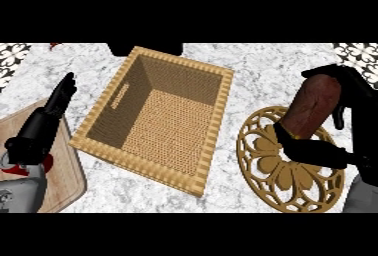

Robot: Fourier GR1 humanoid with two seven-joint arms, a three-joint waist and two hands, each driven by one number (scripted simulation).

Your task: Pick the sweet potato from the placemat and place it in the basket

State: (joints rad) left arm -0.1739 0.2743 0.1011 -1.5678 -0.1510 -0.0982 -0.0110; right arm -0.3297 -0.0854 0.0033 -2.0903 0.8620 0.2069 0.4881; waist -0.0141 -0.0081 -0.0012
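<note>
Right of the basket [118, 107], above the placemat [277, 172], the right hand [325, 150] curls round the sweet potato [314, 107], seemingly lifted. Carried across too low, it could clip the basket's near wall. The left hand [52, 112] rests open, left of the basket.

basket [111, 100]: woven wicker, tan, rough matt weave, sits around 12 o'clock
placemat [284, 187]: looks like cut-out wood, golden, kinda smooth, at 4 o'clock
sweet potato [314, 102]: reddish-brown skin, dull
counter [258, 65]: white-grey marble, polished look
board [63, 170]: pale wood grain, matt, 8 o'clock
hands: black, slightly glossy plastic-ish
</note>
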